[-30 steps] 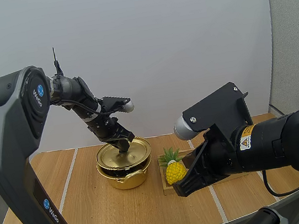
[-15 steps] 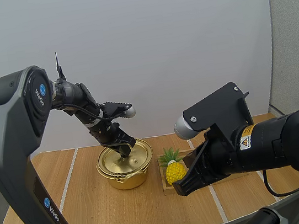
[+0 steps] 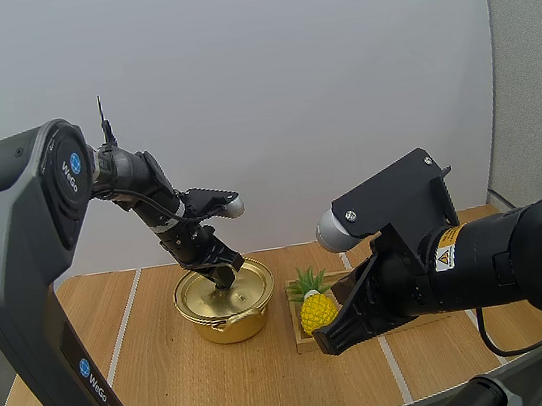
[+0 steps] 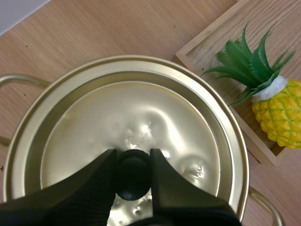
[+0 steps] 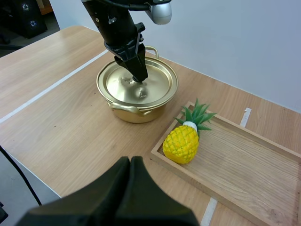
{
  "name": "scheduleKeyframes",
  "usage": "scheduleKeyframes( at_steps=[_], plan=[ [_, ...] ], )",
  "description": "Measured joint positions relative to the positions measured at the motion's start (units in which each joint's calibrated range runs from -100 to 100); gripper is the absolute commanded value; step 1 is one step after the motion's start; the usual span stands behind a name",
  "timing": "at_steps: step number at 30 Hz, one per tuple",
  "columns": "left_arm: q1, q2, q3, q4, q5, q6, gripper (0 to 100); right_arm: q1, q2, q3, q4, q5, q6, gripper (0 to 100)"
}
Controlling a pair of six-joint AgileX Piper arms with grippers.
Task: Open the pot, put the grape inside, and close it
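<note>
As we look down from above, table (image 3: 175, 378): light wood, carrying everything in play.
Wooden tray (image 5: 244, 160): on the table's right half.
Pot (image 3: 230, 325): gold, just left of the tray.
Lid (image 4: 141, 113): sitting on the pot, inside its rim.
Pineapple (image 3: 318, 309): in the tray's end nearest the pot.
Left gripper (image 4: 133, 157): right over the lid's centre, fingertips clamped tight!
Right gripper (image 5: 130, 162): fingers pressed together on nothing, above the table's near side, well apart from the pot.
Knob (image 4: 133, 176): black, pinched between our left fingertips.
</note>
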Motion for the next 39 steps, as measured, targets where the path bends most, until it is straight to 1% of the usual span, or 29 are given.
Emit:
scheduleKeyframes(
  at_steps=[4, 5, 6, 7, 9, 11, 12, 17, 23, 33, 39],
  plan=[
    [0.0, 0.0, 0.0, 0.09, 0.0, 0.0, 1, 0.0, 0.0, 0.0, 0.0, 0.0, 0.0, 0],
    [0.0, 0.0, 0.0, 0.09, 0.0, 0.0, 4, 0.0, 0.0, 0.0, 0.0, 0.0, 0.0, 0],
    [0.0, -0.1, 0.0, 0.09, 0.0, 0.0, 11, 0.0, 0.0, 0.0, 0.0, 0.0, 0.0, 0],
    [0.0, -0.1, 0.0, 0.09, 0.17, 0.0, 21, 0.0, 0.0, 0.0, 0.0, 0.0, 0.0, 0],
    [0.0, -0.1, 0.11, 0.09, 0.35, 0.0, 49, 0.0, 0.0, 0.0, 0.0, 0.0, 0.0, 0],
    [0.0, -0.39, 0.11, 0.46, 2.13, 0.0, 94, 0.0, 0.0, 0.0, 0.0, 0.0, 0.0, 0],
    [0.0, -0.56, 0.4, 1.04, 4.21, 0.11, 100, 0.0, 0.0, 0.0, 0.0, 0.0, 0.0, 0],
    [0.0, -3.7, 0.94, 1.52, 7.81, 0.11, 100, 0.0, 0.0, 0.0, 0.0, 0.0, 0.0, 0],
    [0.0, -11.4, -0.56, 1.73, 10.21, -0.38, 100, 0.0, 0.0, 0.0, 0.0, 0.0, 0.0, 0],
    [0.0, -33.31, -1.99, 1.73, 19.55, -2.38, 100, 0.0, 0.0, 0.0, 0.0, 0.0, 0.0, 0],
    [0.0, -46.54, -2.13, 1.86, 20.66, -3.79, 100, 0.0, 0.0, 0.0, 0.0, 0.0, 0.0, 0]
  ],
)
